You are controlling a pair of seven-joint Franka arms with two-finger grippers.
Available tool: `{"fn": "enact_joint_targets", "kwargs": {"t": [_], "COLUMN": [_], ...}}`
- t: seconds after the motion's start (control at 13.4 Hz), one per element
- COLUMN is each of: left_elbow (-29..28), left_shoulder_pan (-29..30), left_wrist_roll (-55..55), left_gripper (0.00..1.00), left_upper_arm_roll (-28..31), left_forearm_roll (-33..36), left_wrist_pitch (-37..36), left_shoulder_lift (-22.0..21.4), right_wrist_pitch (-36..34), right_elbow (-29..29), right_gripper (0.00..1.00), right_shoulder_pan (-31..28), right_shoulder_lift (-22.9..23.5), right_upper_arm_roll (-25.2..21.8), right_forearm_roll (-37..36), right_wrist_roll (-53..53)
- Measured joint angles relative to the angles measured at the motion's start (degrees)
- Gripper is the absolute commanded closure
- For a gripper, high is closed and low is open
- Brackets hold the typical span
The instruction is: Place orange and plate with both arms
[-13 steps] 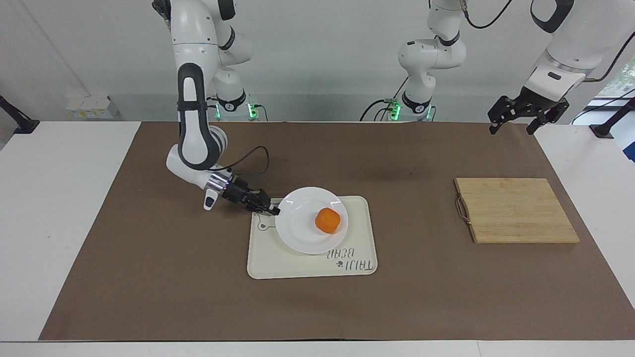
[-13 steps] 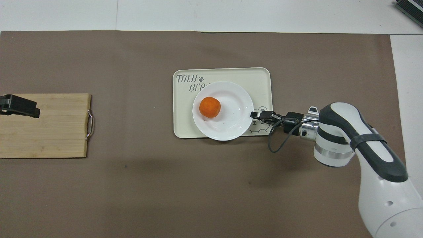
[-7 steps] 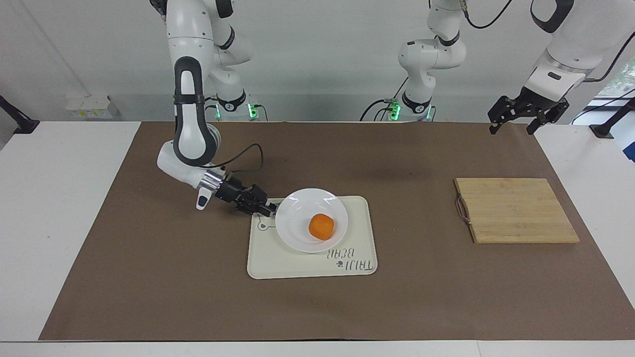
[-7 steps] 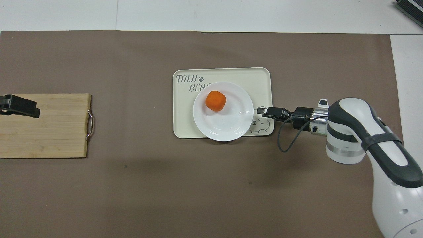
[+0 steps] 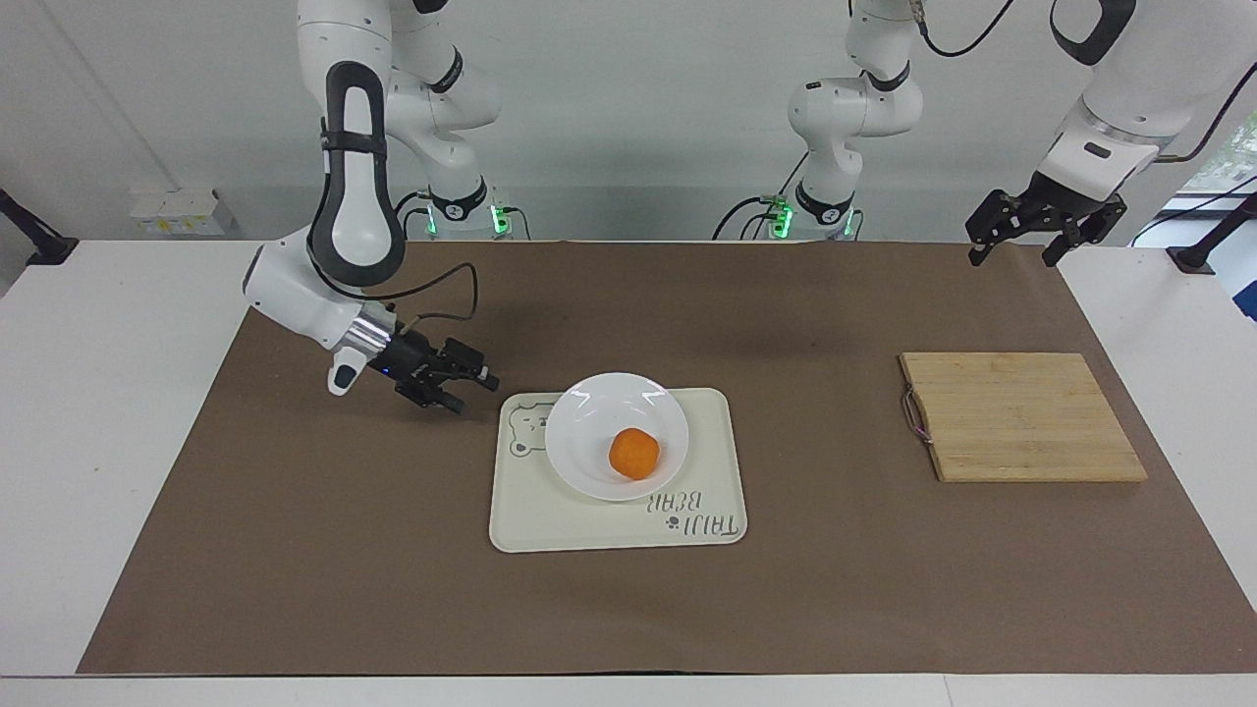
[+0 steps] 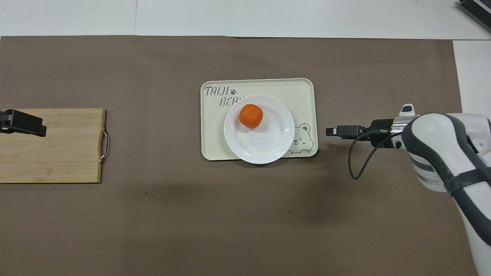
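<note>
We see the counter (image 5: 295, 550) under a brown mat, with 2 white arms coming in from the robots' end. The wooden cutting board (image 5: 1021, 417) lies toward the left arm's end. Near the middle sits the cream tray (image 5: 589, 520) with its bear drawing, and the plate (image 5: 589, 442) rests on that tray, its rim overlapping the tray's edge nearer the robots. The orange (image 5: 633, 454) lies in the plate, off its centre, farther from the robots and toward the left arm's end.

The right gripper (image 5: 469, 390) hangs low over the bare mat just beside the tray, at the right arm's end of it. Its fingers (image 5: 483, 377) stand open and hold nothing; they point at the plate but are clear of both tray and plate, and the orange is well apart from them with the plate's width between.

The left gripper (image 5: 1013, 252) waits high over the cutting board, its fingers (image 5: 976, 257) spread open and empty, well away from plate and orange.
</note>
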Motion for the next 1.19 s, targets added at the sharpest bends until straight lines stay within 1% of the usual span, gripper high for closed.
{"fn": "enact_joint_targets", "kwargs": {"t": [0.3, 0.45, 0.52, 0.67, 0.97, 1.19], "left_elbow": [0.0, 0.0, 0.0, 0.0, 0.0, 0.0], "left_shoulder_pan": [0.0, 0.0, 0.0, 0.0, 0.0, 0.0], "left_wrist_roll": [0.0, 0.0, 0.0, 0.0, 0.0, 0.0], "left_gripper": [0.0, 0.0, 0.0, 0.0, 0.0, 0.0], "left_upper_arm_roll": [0.0, 0.0, 0.0, 0.0, 0.0, 0.0], "left_forearm_roll": [0.0, 0.0, 0.0, 0.0, 0.0, 0.0], "left_wrist_pitch": [0.0, 0.0, 0.0, 0.0, 0.0, 0.0], "left_shoulder_lift": [0.0, 0.0, 0.0, 0.0, 0.0, 0.0], "right_wrist_pitch": [-0.38, -3.15, -5.87, -13.14, -26.95, -33.49], "right_elbow": [0.95, 2.36, 3.96, 8.88, 19.97, 25.57], "right_gripper": [0.0, 0.0, 0.0, 0.0, 0.0, 0.0], "right_shoulder_pan": [-0.74, -0.73, -0.71, -0.65, -0.61, -0.61], "right_shoulder_lift": [-6.29, -8.43, -9.18, -10.23, -11.34, -11.73], "right_upper_arm_roll": [-0.07, -0.02, 0.08, 0.3, 0.59, 0.7], "right_forearm_roll": [-20.42, -29.49, -32.75, -37.27, -42.43, -44.33], "right_wrist_roll": [11.52, 16.83, 19.25, 22.66, 24.17, 24.18]}}
